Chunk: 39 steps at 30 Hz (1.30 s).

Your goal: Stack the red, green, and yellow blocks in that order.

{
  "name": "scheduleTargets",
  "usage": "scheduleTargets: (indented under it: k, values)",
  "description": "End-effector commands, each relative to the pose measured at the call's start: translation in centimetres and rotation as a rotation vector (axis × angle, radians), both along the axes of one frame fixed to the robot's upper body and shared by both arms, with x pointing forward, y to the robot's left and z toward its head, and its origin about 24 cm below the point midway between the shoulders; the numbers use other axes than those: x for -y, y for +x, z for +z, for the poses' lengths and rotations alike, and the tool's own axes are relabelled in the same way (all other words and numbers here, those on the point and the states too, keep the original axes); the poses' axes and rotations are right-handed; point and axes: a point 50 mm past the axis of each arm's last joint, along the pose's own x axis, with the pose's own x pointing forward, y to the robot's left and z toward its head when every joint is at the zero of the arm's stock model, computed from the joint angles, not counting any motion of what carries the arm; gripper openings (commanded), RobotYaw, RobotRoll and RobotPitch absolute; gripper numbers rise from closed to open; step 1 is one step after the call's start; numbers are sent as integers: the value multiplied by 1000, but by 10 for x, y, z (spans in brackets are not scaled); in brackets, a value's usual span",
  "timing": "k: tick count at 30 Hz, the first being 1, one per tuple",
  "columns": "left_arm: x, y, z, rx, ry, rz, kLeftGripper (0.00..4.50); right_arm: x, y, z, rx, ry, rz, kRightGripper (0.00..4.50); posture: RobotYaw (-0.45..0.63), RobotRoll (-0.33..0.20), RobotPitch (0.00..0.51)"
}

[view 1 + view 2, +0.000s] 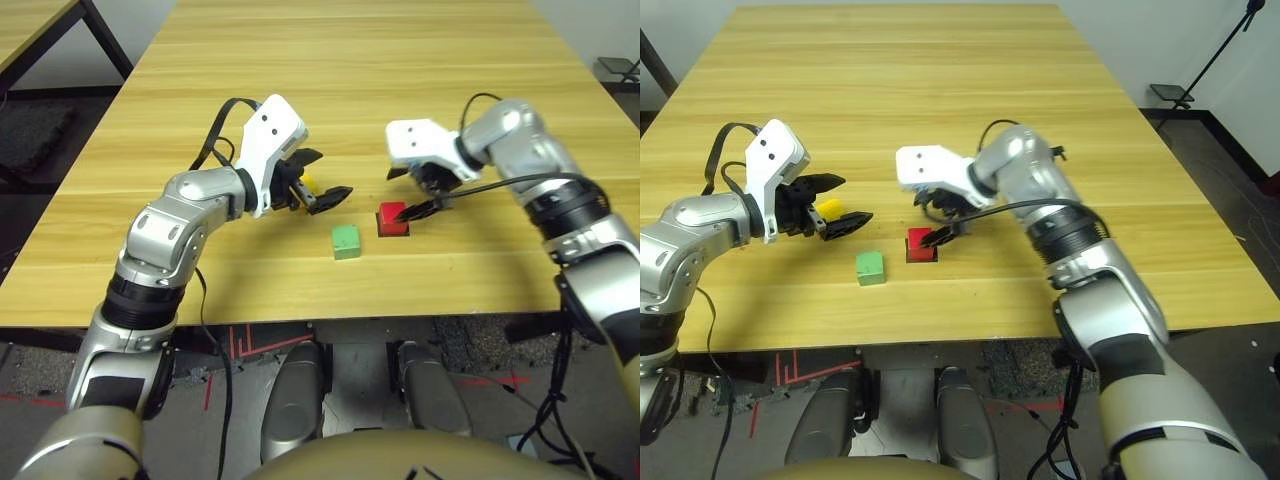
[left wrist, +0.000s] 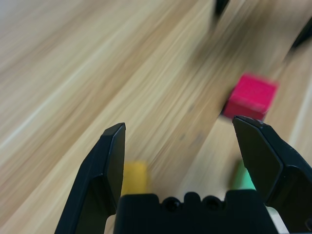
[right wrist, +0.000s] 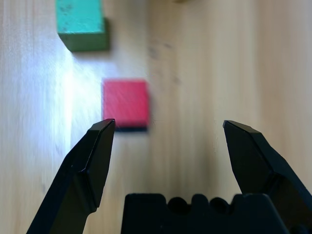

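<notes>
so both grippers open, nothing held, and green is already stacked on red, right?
Not stacked. The green block sits on the table beside the red block, apart from it, as the left eye view shows. Both grippers open, nothing held: correct.

A: Where do the blocks sit on the table?

B: The green block lies nearest the robot, with the red block just to its right and a little farther back, apart from it.

A: And the yellow block?

B: Left of both, farther back, between the left gripper's spread fingers.
</notes>
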Motion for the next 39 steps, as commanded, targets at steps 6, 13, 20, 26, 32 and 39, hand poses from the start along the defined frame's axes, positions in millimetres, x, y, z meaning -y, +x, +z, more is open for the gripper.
scheduleTargets:
  k: [6,13,20,26,32,39]
  values:
    - [-17,26,-25,-51,90,36,4500,54,-30,8,-40,153,-135,4466,144,-146,70]
    - [-21,41,-32,-45,124,28,4500,47,-47,-1,-64,233,-203,4466,89,-119,66]
    - [-21,45,-34,-59,146,-1,4500,48,-52,-1,-55,254,-242,4466,70,-107,72]
    - [-11,30,-2,-15,119,-164,4500,54,-52,-4,-64,248,-281,4466,81,-105,81]
    - [4,-1,6,-110,135,-333,4500,54,-50,-5,-64,249,-286,4466,85,-102,85]
    - [26,-20,-23,-225,167,-411,4500,54,-53,-8,-74,255,-293,4466,64,-97,92]
